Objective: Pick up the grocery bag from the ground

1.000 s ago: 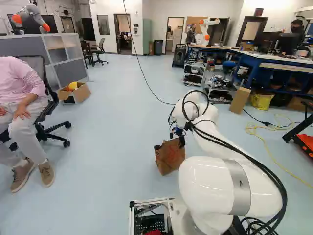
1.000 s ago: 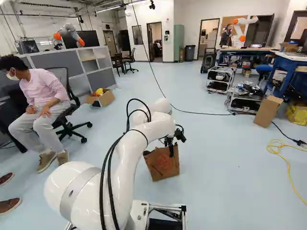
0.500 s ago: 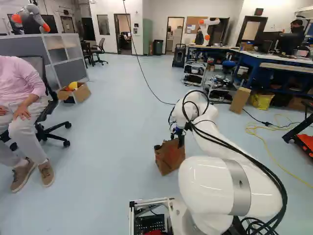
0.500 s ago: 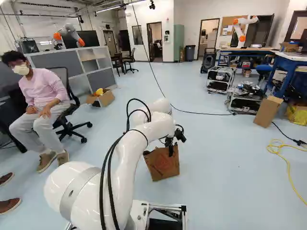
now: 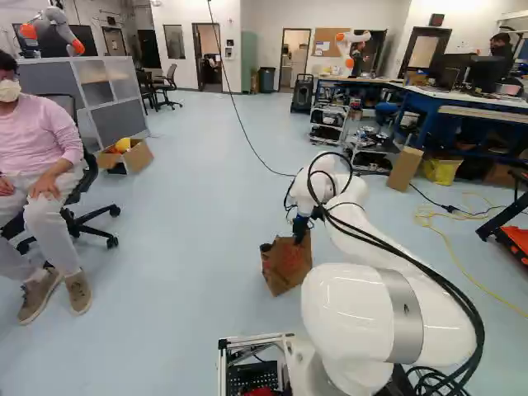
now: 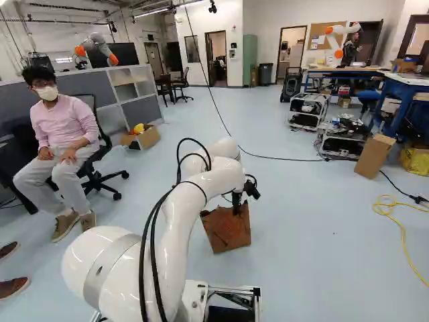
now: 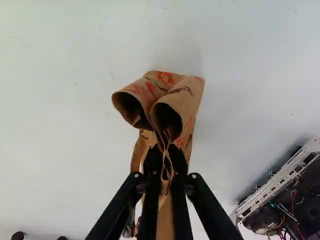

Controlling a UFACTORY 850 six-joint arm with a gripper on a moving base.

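Observation:
The brown paper grocery bag (image 5: 285, 267) stands on the floor ahead of the base, its top edge crumpled. At that edge is my gripper (image 5: 300, 230), pointing down; the right base view shows the gripper (image 6: 236, 202) over the bag's far upper part. From the wrist, the gripper (image 7: 165, 154) has both fingers pressed in on the bag's pinched paper (image 7: 196, 90) from two sides. Ahead of the fingers the paper bulges into two open folds. The fingertips are partly hidden in the paper.
A person sits in a chair at the left of both base views. An open cardboard box (image 5: 132, 157) lies beyond that chair. Wheeled racks (image 6: 308, 111) and a brown carton (image 6: 374, 156) stand farther right. Another robot (image 6: 100, 48) is behind the partition.
My gripper's fingers have come together on the top of the bag, and the paper there is now squeezed. The bag stays in place on the floor; the base has not moved.

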